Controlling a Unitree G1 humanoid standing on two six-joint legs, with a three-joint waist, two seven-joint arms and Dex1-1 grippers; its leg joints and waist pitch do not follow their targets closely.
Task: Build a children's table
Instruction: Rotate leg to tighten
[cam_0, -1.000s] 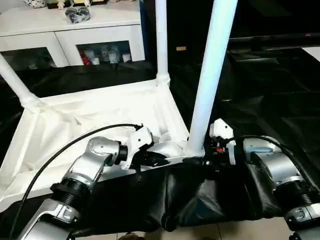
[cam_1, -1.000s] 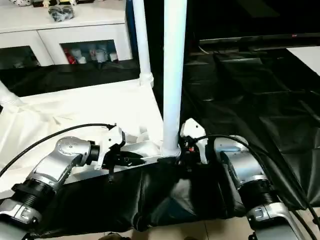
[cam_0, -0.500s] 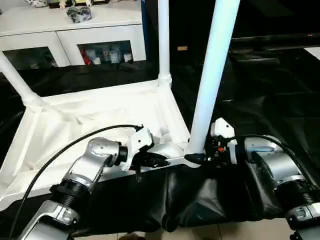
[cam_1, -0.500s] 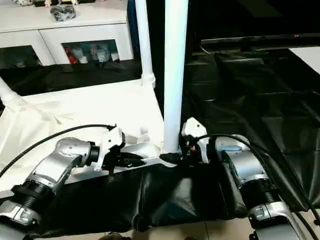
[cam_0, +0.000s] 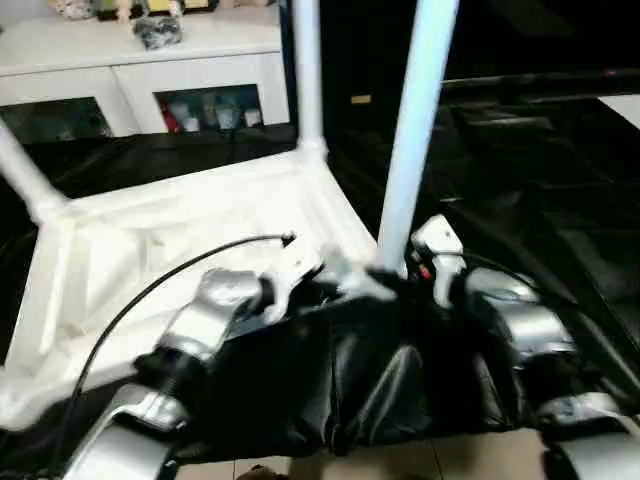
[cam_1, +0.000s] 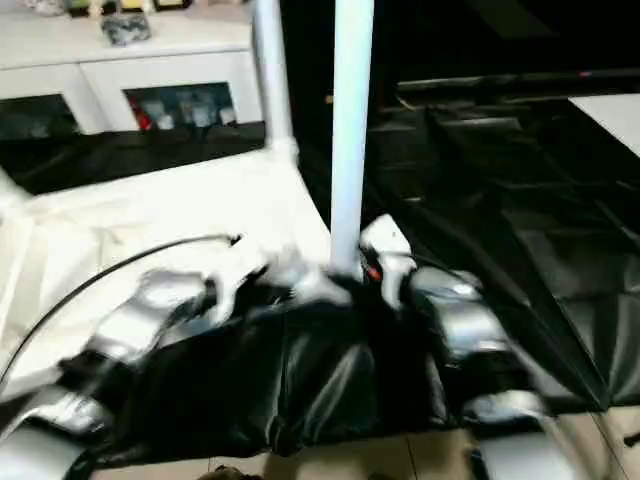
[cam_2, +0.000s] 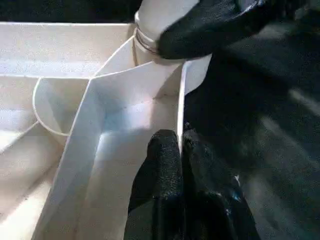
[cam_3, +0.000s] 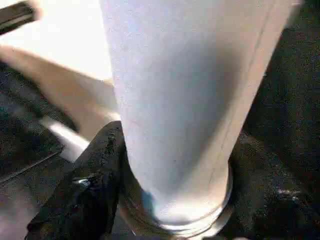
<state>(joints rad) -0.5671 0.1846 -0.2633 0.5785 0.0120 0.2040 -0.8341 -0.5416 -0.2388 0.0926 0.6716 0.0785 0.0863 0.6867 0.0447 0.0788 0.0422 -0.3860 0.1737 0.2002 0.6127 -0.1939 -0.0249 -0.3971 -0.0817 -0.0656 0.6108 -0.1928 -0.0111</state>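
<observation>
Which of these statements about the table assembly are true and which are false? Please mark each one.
1. The left gripper pinches the tabletop rim. True.
2. The right gripper is shut around the base of a leg. True.
3. The tabletop lies with its ribbed underside down. False: the underside faces up.
4. The cabinet behind is black. False: it is white.
5. The held leg lies flat. False: it stands upright.

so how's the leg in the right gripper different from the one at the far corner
The near leg is clasped at its base by the right gripper, at the tabletop's near corner; the far leg stands free, with no gripper on it. The near leg looks thicker, being closer to the camera, and leans slightly; the far leg looks slimmer and stands about straight. Both are white tubes rising from corner sockets.
</observation>
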